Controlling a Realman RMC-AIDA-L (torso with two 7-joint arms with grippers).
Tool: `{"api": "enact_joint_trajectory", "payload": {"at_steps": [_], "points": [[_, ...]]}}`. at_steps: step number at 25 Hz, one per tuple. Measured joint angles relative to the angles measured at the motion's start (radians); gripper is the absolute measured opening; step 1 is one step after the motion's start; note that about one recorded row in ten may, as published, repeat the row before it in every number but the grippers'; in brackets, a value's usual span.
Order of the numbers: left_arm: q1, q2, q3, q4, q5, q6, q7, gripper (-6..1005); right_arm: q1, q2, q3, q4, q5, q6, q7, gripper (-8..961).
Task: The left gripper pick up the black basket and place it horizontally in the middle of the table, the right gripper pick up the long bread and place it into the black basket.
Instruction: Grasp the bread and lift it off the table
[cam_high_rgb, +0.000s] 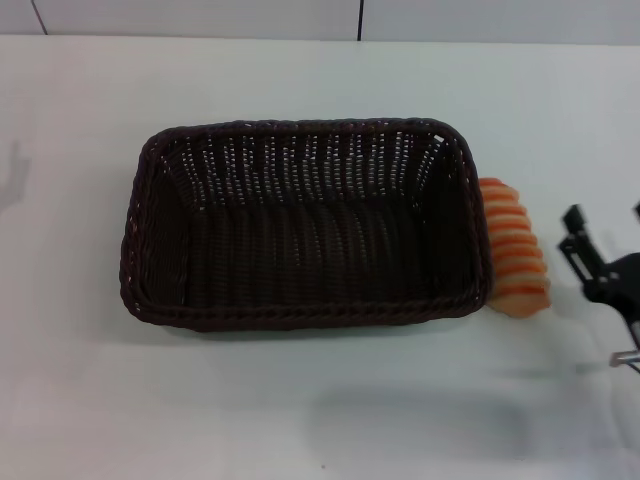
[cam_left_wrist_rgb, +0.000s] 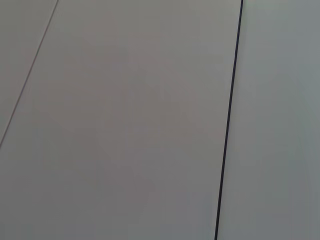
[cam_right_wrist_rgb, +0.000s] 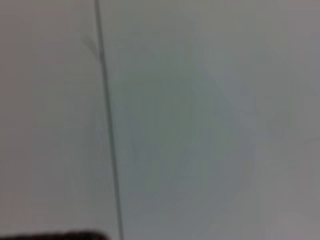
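Observation:
The black basket (cam_high_rgb: 300, 225) lies lengthwise across the middle of the white table (cam_high_rgb: 300, 420) in the head view, and it is empty inside. The long bread (cam_high_rgb: 514, 248) lies on the table right against the basket's right end, outside it. My right gripper (cam_high_rgb: 606, 228) is at the right edge of the head view, a short way right of the bread, open and holding nothing. My left gripper is out of view. Both wrist views show mostly pale flat surfaces.
The table's far edge meets a pale wall with dark seams (cam_high_rgb: 359, 20). A dark seam line crosses the left wrist view (cam_left_wrist_rgb: 229, 120) and another crosses the right wrist view (cam_right_wrist_rgb: 107, 120). Bare tabletop lies in front of and left of the basket.

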Motion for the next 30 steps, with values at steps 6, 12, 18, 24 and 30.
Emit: {"api": "enact_joint_trajectory", "payload": {"at_steps": [6,12,18,24,30], "points": [[-0.004,-0.001,0.002,0.005,0.002,0.003,0.008,792,0.052,0.001,-0.004,0.013,-0.013,0.117,0.001,837],[-0.009,-0.001,0.005,0.006,0.008,0.002,0.008,791,0.068,0.002,-0.004,0.016,-0.014,0.157,0.002,838],[-0.012,-0.001,0.017,0.007,0.009,0.000,0.013,790,0.094,0.001,-0.005,0.017,-0.025,0.228,0.003,837],[-0.014,-0.001,0.028,0.007,0.010,0.000,0.021,790,0.135,0.001,-0.001,0.018,-0.038,0.324,0.005,827],[-0.017,0.000,0.028,0.007,0.011,-0.002,0.022,789,0.128,-0.001,0.012,0.030,-0.068,0.316,-0.003,795]]}}
